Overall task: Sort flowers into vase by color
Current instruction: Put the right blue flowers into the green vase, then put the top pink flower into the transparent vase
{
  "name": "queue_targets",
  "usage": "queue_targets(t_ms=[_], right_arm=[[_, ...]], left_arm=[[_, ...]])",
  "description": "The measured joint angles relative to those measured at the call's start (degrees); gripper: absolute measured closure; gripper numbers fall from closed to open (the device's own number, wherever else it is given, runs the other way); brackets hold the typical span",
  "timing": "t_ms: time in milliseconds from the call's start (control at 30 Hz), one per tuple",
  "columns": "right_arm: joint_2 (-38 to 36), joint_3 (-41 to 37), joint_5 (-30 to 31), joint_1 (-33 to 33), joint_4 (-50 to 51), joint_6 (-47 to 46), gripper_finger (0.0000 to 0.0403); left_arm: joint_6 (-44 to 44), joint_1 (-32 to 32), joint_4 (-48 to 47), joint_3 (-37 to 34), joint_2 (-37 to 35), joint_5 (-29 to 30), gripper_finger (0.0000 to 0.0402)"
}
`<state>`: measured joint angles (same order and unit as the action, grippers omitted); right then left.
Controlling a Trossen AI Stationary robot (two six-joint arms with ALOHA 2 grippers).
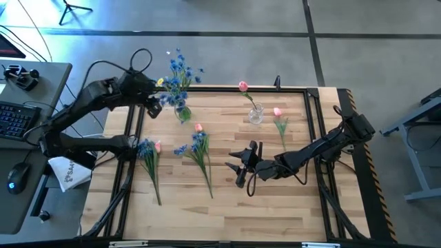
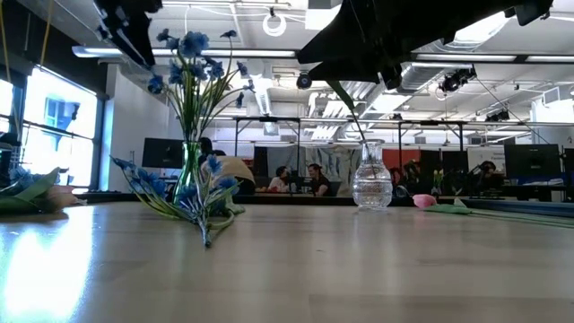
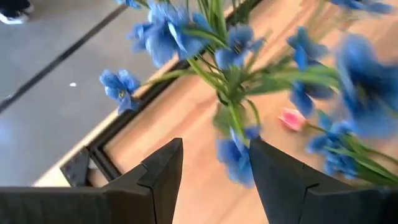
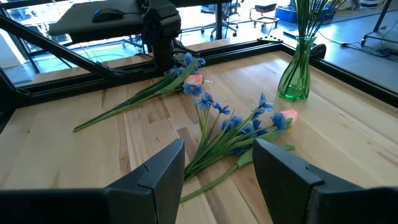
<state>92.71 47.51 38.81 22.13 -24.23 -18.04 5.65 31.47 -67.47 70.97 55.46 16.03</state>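
Note:
A green glass vase (image 1: 182,114) stands at the table's far left and holds blue flowers (image 1: 178,72). A clear vase (image 1: 255,115) to its right holds one pink flower (image 1: 242,86). One pink flower (image 1: 280,122) and two mixed bunches (image 1: 200,150) (image 1: 149,157) lie flat on the table. My left gripper (image 1: 158,102) is open, up beside the blue blossoms in the green vase. In the left wrist view (image 3: 214,168) a blossom (image 3: 235,158) shows between its fingertips. My right gripper (image 1: 238,167) is open and well above the table, pointing at the middle bunch (image 4: 230,124).
A black frame rail (image 1: 289,89) runs around the tabletop. A keyboard and mouse (image 1: 14,117) sit on a desk left of the table. Bare wood (image 1: 275,207) lies along the near edge. People sit at desks far behind (image 2: 305,179).

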Motion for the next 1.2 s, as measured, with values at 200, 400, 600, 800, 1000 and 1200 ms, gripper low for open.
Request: queue_targets(t_ms=[200, 400, 600, 800, 1000, 1200], right_arm=[[0.02, 0.0, -2.53, 0.0, 1.27, -4.52, 0.022], [-0.17, 0.0, -2.68, 0.0, 7.14, -7.09, 0.022], [-4.92, 0.0, -8.12, 0.13, 27.62, -21.65, 0.022], [-10.21, 0.02, -13.66, -0.56, 56.67, -38.43, 0.022], [-10.64, -5.03, -13.1, -8.33, 75.43, -49.84, 0.022], [-10.75, -13.56, -15.9, -23.3, 66.41, -43.08, 0.022]], left_arm=[[6.94, -6.88, -6.15, -0.16, -6.05, -0.47, 0.0227], [15.29, -15.8, -5.96, -6.19, -13.72, -0.5, 0.0227], [23.27, -22.29, -1.23, -17.84, -20.84, -1.03, 0.0227], [24.27, -26.86, 12.9, -29.14, -22.89, -3.67, 0.0227], [21.83, -31.15, 31.0, -38.08, -22.1, -3.97, 0.0227], [20.76, -34.38, 45.37, -44.67, -20.94, -3.96, 0.0227]])
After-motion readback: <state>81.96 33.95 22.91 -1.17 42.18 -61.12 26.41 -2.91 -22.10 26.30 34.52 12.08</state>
